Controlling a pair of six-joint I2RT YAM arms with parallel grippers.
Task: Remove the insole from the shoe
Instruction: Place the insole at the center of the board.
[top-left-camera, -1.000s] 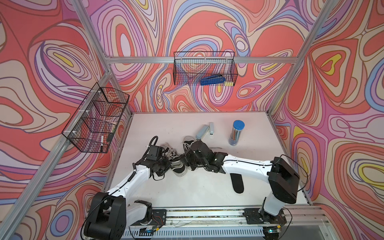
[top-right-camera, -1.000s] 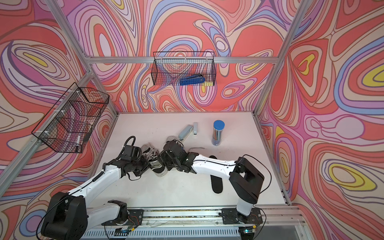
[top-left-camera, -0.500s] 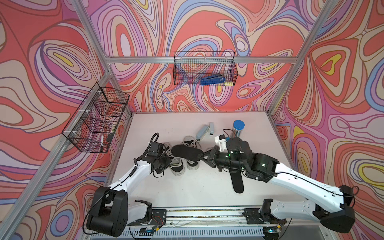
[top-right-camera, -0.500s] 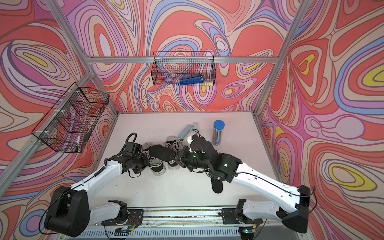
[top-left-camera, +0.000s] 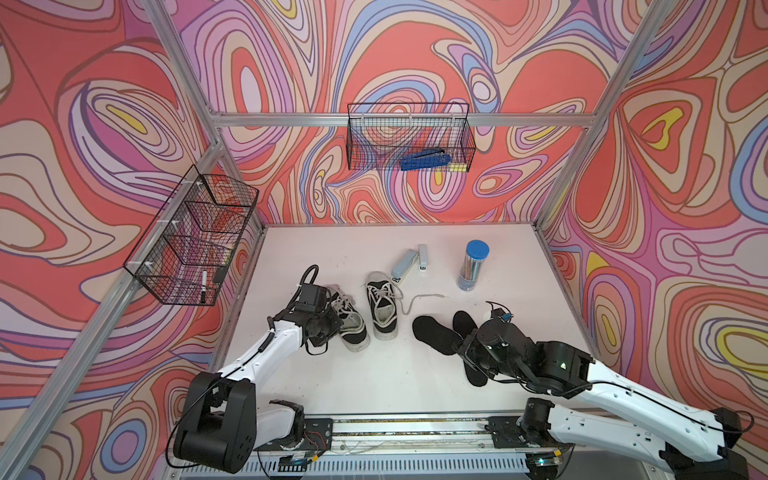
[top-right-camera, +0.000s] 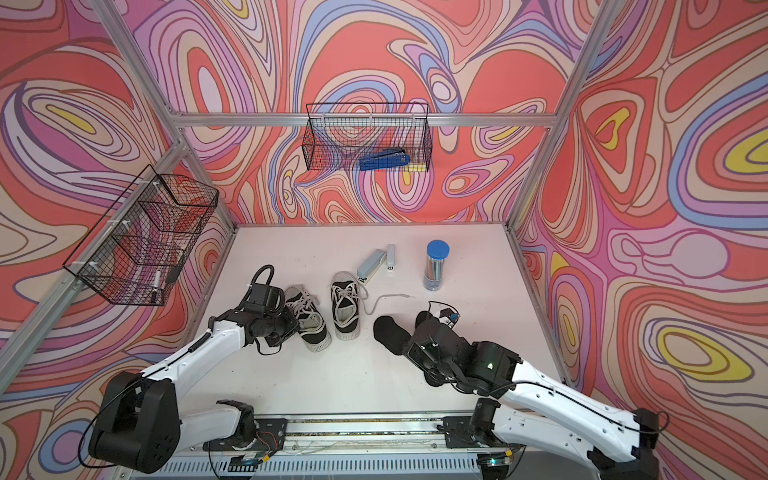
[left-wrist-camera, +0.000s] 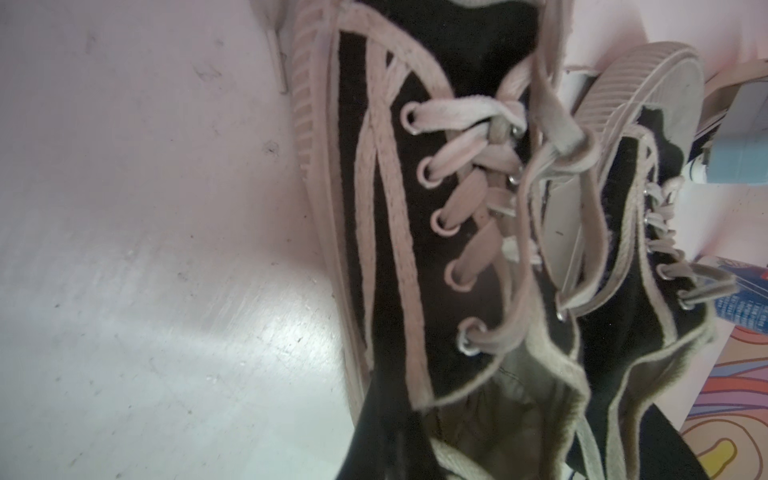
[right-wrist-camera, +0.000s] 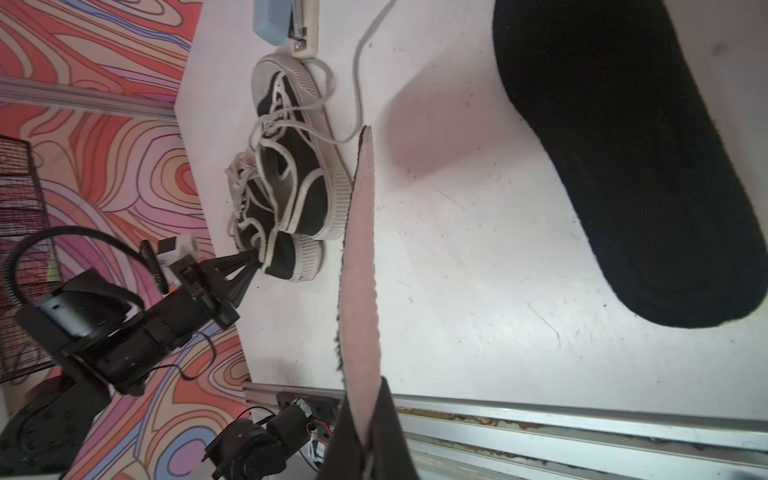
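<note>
Two black canvas shoes with white laces stand side by side mid-table; the left shoe (top-left-camera: 351, 326) (top-right-camera: 311, 324) is beside the right shoe (top-left-camera: 380, 307). My left gripper (top-left-camera: 330, 328) (left-wrist-camera: 415, 449) is shut on the left shoe's heel collar (right-wrist-camera: 270, 253). My right gripper (top-left-camera: 461, 347) (right-wrist-camera: 365, 440) is shut on one end of an insole (top-left-camera: 432, 334) (top-right-camera: 388, 334). This insole is black on top and pinkish underneath (right-wrist-camera: 359, 270). It is held out of the shoes, well above the table to their right. A second black insole (top-left-camera: 476, 376) (right-wrist-camera: 623, 166) lies flat under my right arm.
A grey-blue stapler (top-left-camera: 403, 266), a small white stapler (top-left-camera: 423, 257) and a blue-lidded clear cylinder (top-left-camera: 473, 266) stand behind the shoes. A loose lace (top-left-camera: 419, 299) trails right. Wire baskets hang on the back wall (top-left-camera: 411, 137) and left wall (top-left-camera: 195, 237).
My right arm drew the insole out of the shoe and swung it to the right, over the other insole. The left gripper stayed on the shoe's heel.
</note>
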